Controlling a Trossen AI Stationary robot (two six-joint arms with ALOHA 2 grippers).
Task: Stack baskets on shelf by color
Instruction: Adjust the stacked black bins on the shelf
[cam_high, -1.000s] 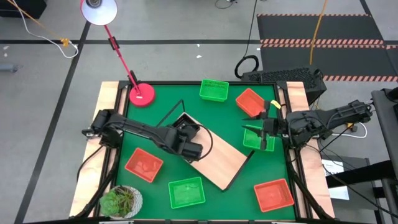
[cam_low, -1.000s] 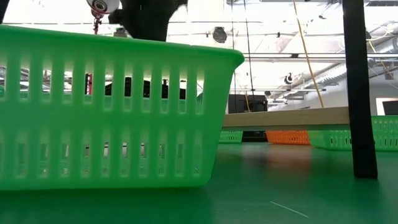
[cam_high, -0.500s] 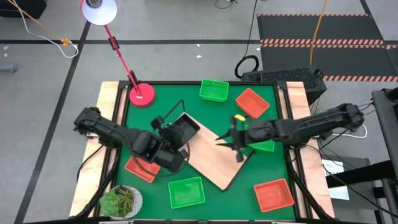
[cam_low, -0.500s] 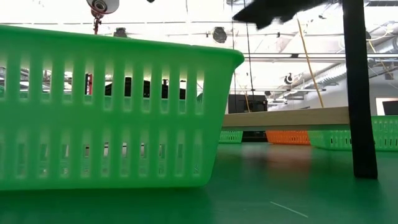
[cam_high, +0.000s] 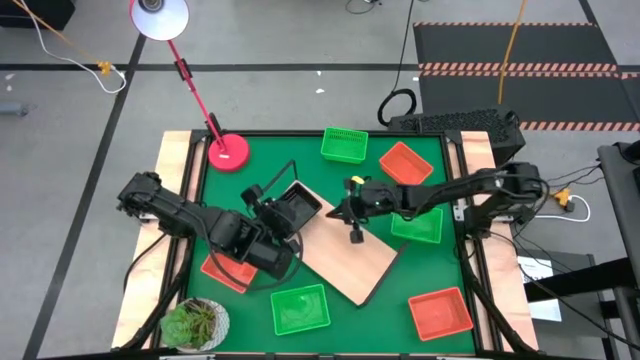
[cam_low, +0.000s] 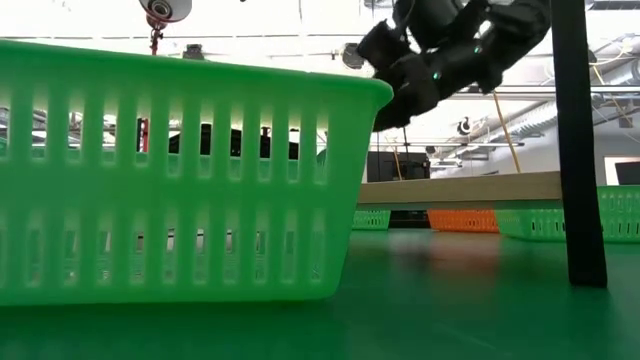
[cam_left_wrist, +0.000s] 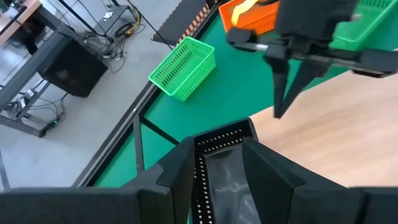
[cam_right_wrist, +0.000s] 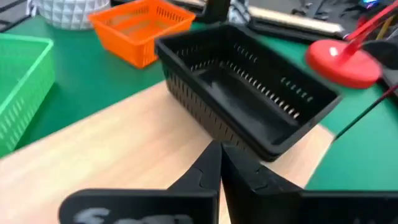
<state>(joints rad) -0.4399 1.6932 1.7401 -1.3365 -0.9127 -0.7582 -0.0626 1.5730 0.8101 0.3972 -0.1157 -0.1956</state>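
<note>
smooth wooden shelf (cam_high: 345, 258), mesh black basket (cam_right_wrist: 245, 94)

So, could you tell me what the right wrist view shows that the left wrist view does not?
Only the right wrist view shows the whole black basket sitting on the shelf, with the red lamp base beyond it. Only the left wrist view shows the green basket at the table's edge and the floor beyond. Both show the shelf's wood top, the green mat and the right tool over the shelf.
</note>
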